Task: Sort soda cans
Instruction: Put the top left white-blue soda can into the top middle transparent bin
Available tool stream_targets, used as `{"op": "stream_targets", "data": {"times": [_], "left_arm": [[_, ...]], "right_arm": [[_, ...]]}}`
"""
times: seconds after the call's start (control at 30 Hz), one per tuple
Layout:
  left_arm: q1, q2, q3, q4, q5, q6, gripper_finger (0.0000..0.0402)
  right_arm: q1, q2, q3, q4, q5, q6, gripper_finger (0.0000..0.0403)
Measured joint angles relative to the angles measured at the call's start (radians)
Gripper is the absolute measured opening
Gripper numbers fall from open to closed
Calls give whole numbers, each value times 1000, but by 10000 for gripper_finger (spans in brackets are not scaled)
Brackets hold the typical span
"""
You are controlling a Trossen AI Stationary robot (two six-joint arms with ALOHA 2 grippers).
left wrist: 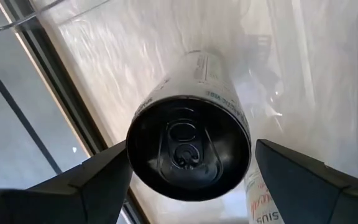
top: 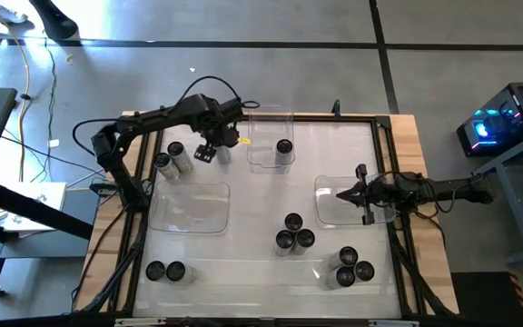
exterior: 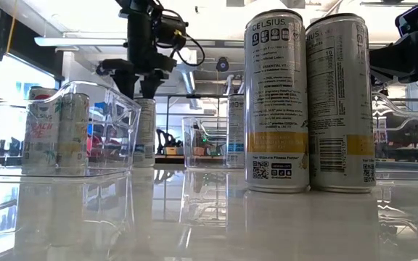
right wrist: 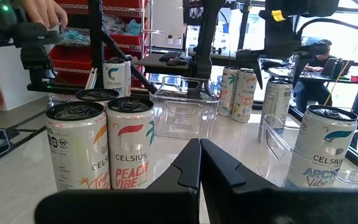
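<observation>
A white table (top: 243, 263) framed by a dark rail is seen from above, with three clear trays set on it. The tray on the left (top: 189, 207) and the tray on the right (top: 348, 202) are seen to hold no cans; the smaller tray at the far edge (top: 269, 136) holds one soda can (top: 284, 148). The remaining soda cans stand on the bare table in clusters: three near the middle (top: 293, 234), three at the near right (top: 350, 267), two at the near left (top: 165, 271) and two at the far left (top: 172, 159). The left gripper (top: 218, 145) is held spread wide directly over one upright can (left wrist: 188, 149), its fingers on either side without touching. The right gripper (top: 345, 193), pressed closed and empty, is poised over the right tray.
</observation>
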Motion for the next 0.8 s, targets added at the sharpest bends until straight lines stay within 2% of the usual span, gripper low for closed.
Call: {"op": "stream_targets", "data": {"times": [0.37, 0.47, 0.67, 0.8], "left_arm": [[14, 1, 0, 47, 7, -78, 320], [15, 1, 0, 48, 7, -117, 305], [30, 1, 1, 53, 51, -186, 251], [27, 1, 5, 57, 54, -241, 244]], "right_arm": [[0, 0, 0, 0, 0, 0, 0], [0, 0, 0, 0, 0, 0, 0], [0, 0, 0, 0, 0, 0, 0], [0, 0, 0, 0, 0, 0, 0]]}}
